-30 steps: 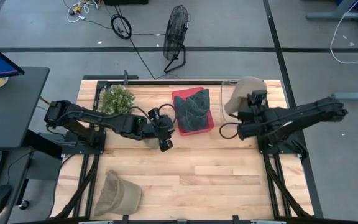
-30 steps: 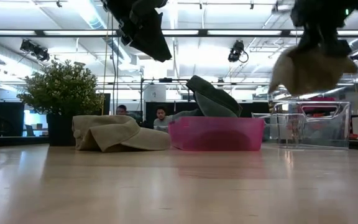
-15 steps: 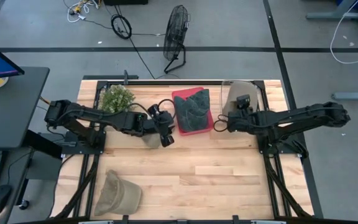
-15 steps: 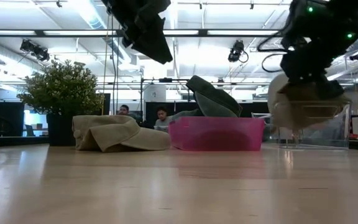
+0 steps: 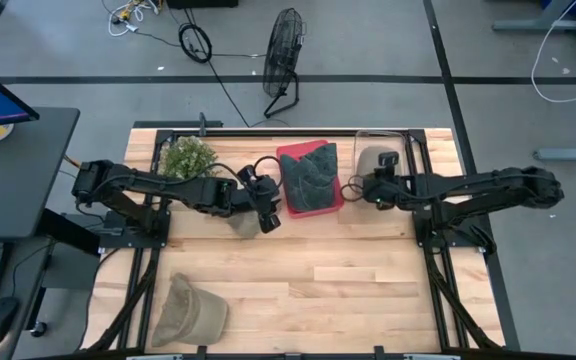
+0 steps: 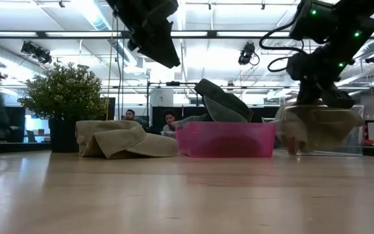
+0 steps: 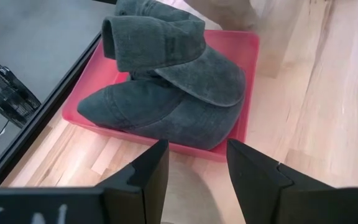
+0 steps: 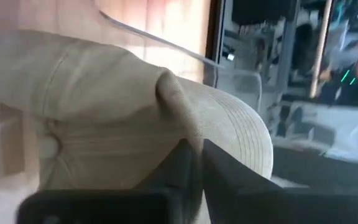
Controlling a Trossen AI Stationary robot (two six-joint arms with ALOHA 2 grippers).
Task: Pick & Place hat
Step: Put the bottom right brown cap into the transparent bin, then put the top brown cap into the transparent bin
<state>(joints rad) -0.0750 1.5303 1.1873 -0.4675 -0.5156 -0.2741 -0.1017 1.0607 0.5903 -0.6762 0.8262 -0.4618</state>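
**Beige hat lowered into clear bin, right hand still pinched on it**

The right hand [image 8: 194,165] is closed on a fold of the beige hat [image 8: 135,118], fingers nearly together with cloth nipped between them. The hat sits inside the clear bin [image 5: 408,150] at the table's [image 5: 348,280] far right. It appears soft, light cotton with stitched ribbing; it sags and folds under its own weight, so a pinch at the crown or the stiffer brim should serve, with little slip or breakage risk.

The left hand [image 7: 194,165] hovers near the table's middle, fingers parted and empty, looking onto a grey hat [image 7: 166,81] slumped in a pink tray [image 7: 244,56] of smooth, rigid plastic.

Another tan hat [image 5: 193,310] lies crumpled at the near left. A potted plant [image 5: 187,158] stands far left.
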